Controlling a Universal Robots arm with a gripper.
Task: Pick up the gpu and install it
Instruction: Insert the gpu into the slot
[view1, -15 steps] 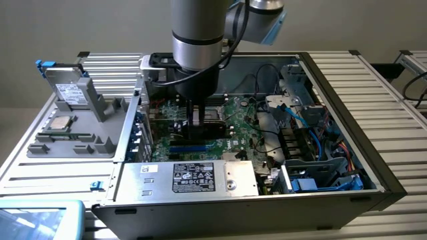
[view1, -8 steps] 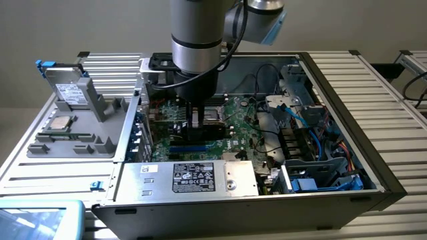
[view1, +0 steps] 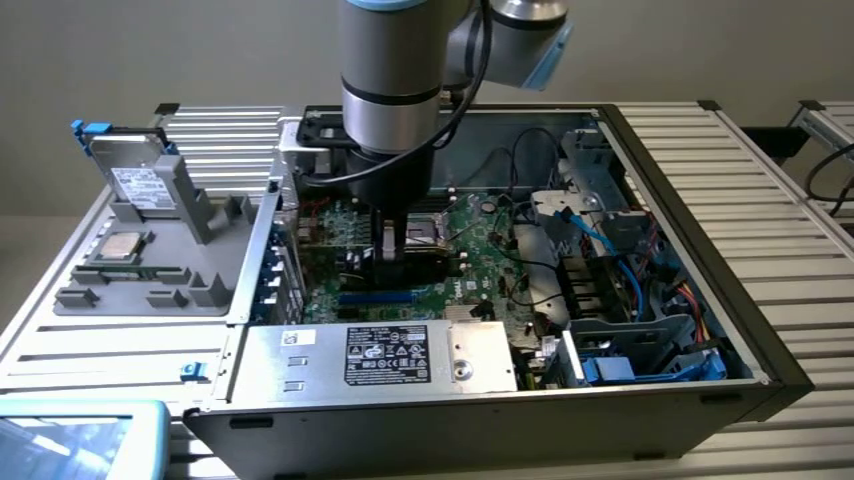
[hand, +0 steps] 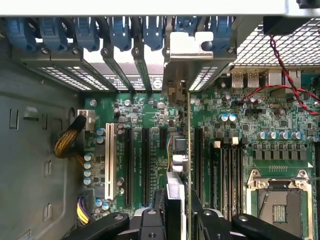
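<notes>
My gripper (view1: 398, 262) reaches down into the open computer case (view1: 694, 200), over the green motherboard (view1: 467, 225). It is shut on the gpu (view1: 430, 266), which shows as a dark card held on edge just above the board. In the wrist view the gpu (hand: 179, 150) is seen edge-on between my black fingers (hand: 152, 220). Its metal bracket (hand: 190, 50) stands at the case's rear slot openings. The card's lower edge lines up with a long black expansion slot (hand: 199, 160); whether it is seated I cannot tell.
Other black slots (hand: 145, 165) and a white slot (hand: 109, 160) lie beside the card. The CPU socket (hand: 280, 200) is close by. A power supply (view1: 400, 355) and cables (view1: 627, 240) crowd the case. A grey tray (view1: 147, 270) outside holds a hard drive (view1: 134, 180).
</notes>
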